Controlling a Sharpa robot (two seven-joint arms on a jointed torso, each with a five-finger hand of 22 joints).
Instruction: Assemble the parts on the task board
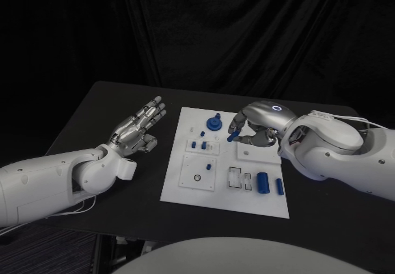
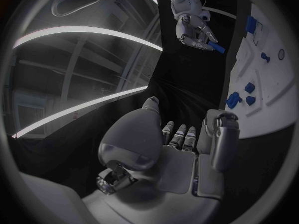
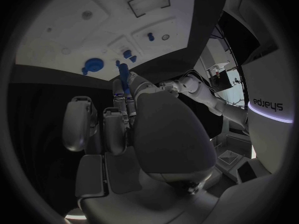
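The white task board (image 1: 185, 188) lies in the middle of the black table. My right hand (image 1: 253, 128) hovers over the board's far part and pinches a small blue peg (image 1: 234, 135), also seen as the blue peg (image 3: 124, 73) and the blue peg (image 2: 215, 46). A round blue part (image 1: 214, 123) stands at the board's far edge, just left of that hand. Two small blue pieces (image 1: 198, 145) sit below it, one small blue pin (image 1: 209, 166) further down, and two blue cylinders (image 1: 263, 182) lie at the near right. My left hand (image 1: 138, 129) is off the board's left side, fingers spread, holding nothing.
The board carries raised white blocks with recesses and a black ring (image 1: 196, 178) at its near left. Bare black tabletop (image 1: 99, 114) surrounds the board, with dark curtain behind the table's far edge.
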